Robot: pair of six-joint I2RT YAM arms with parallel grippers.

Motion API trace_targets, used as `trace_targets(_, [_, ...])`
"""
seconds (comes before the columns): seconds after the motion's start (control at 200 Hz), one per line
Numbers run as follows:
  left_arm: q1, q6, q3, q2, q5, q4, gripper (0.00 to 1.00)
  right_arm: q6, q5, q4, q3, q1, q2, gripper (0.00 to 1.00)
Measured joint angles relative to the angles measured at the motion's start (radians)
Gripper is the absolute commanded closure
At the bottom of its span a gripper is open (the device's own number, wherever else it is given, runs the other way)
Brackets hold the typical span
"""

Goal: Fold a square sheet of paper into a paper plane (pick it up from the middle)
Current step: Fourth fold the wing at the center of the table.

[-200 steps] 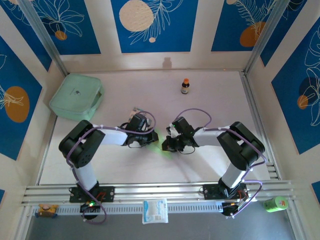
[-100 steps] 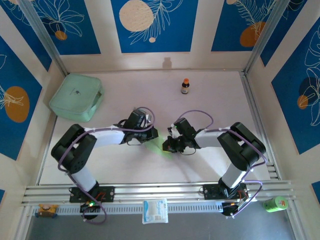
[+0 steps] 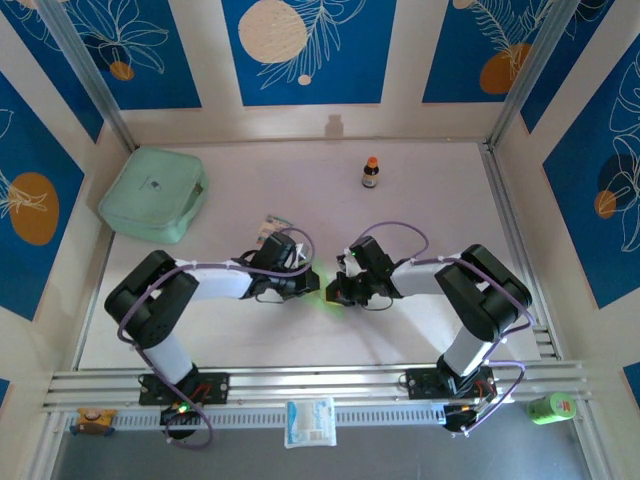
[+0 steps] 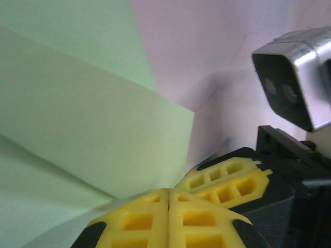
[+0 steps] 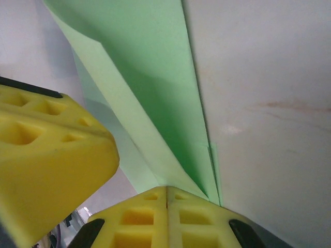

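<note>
Left gripper (image 4: 168,196) has its jaws pressed together, pinching the paper sheet (image 4: 93,129). Right gripper (image 5: 166,199) is likewise clamped on the sheet's folded edge. Tips nearly touch, middle of the table (image 3: 440,210). Both arms have elbows out and forearms low, angled inward. Count: 2 arms, 1 sheet (creased), 1 mint box (image 3: 153,193) far left, 1 small bottle (image 3: 371,173) at the back, 1 striped packet (image 3: 270,226) behind the left wrist.

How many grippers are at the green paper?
2. The left gripper is at the left side of the green paper, and the right gripper is at its right side, mid-table. Both are shut.
</note>
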Motion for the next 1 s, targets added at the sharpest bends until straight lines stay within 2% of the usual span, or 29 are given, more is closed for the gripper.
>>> trace_targets(0.355, [-0.005,-0.027,0.000,0.043,0.005,0.046,0.97,0.003,-0.003,0.004,-0.002,-0.001,0.000,1.00])
trace_targets(1.0, [0.022,-0.033,0.055,0.071,-0.052,-0.072,0.97,-0.002,-0.002,0.008,-0.007,-0.002,-0.005,1.00])
